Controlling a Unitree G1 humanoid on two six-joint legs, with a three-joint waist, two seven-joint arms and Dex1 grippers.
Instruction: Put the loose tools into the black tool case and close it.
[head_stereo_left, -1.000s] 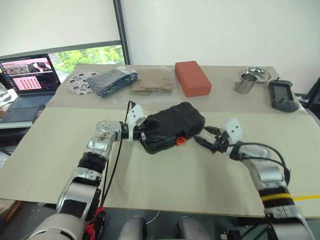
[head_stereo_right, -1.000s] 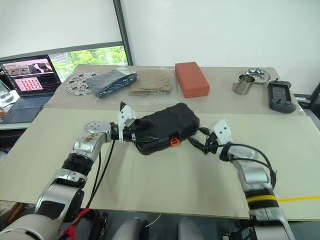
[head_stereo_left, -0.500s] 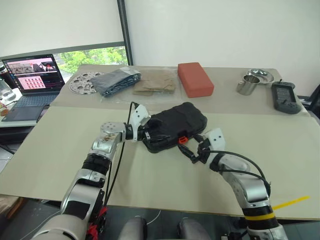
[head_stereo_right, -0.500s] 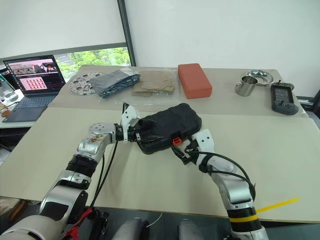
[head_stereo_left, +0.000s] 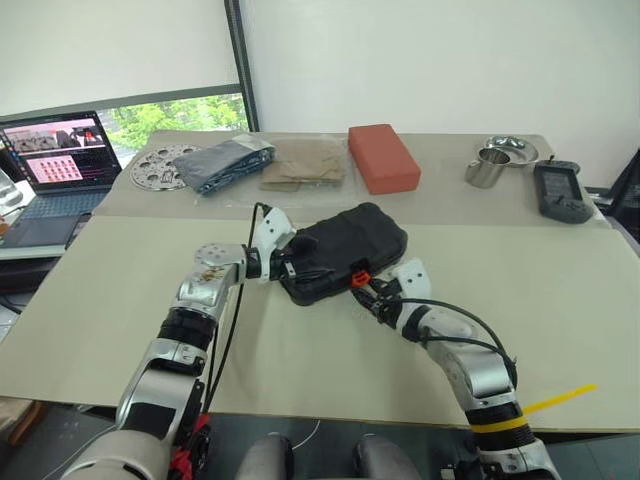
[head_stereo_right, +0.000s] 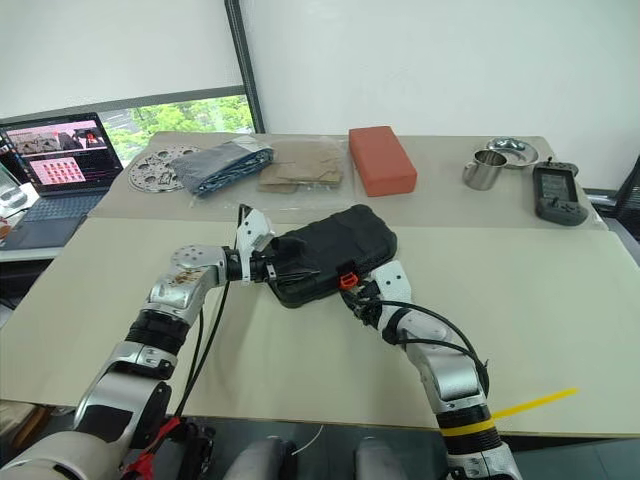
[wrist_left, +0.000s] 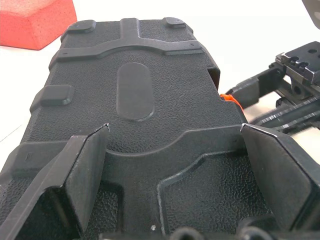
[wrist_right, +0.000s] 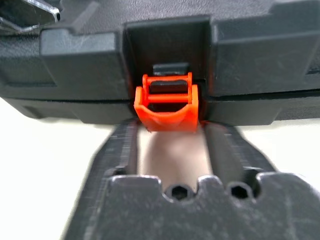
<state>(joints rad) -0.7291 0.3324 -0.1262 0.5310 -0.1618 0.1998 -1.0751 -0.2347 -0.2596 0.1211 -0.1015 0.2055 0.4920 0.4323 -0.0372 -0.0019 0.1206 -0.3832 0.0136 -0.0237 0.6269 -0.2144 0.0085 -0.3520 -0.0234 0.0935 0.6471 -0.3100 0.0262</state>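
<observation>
The black tool case (wrist_left: 135, 95) at the centre of the frame looks like matt moulded plastic with a fine pebbled grain, its raised ribs and oval pad sharing that texture. Its small orange latch (wrist_right: 167, 102) is smooth plastic with a slight sheen. The left gripper's fingers (wrist_left: 82, 172) are matt black with a faintly grainy face. The red-orange block (head_stereo_left: 384, 157) at upper centre has a dull, soft-looking surface. The cup (head_stereo_left: 484, 166) and dish (head_stereo_left: 514, 148) at upper right are shiny metal. The table (head_stereo_left: 120, 300) is covered in a flat, matt beige sheet. The perforated disc (head_stereo_left: 160, 165) at upper left looks like dull grey metal
</observation>
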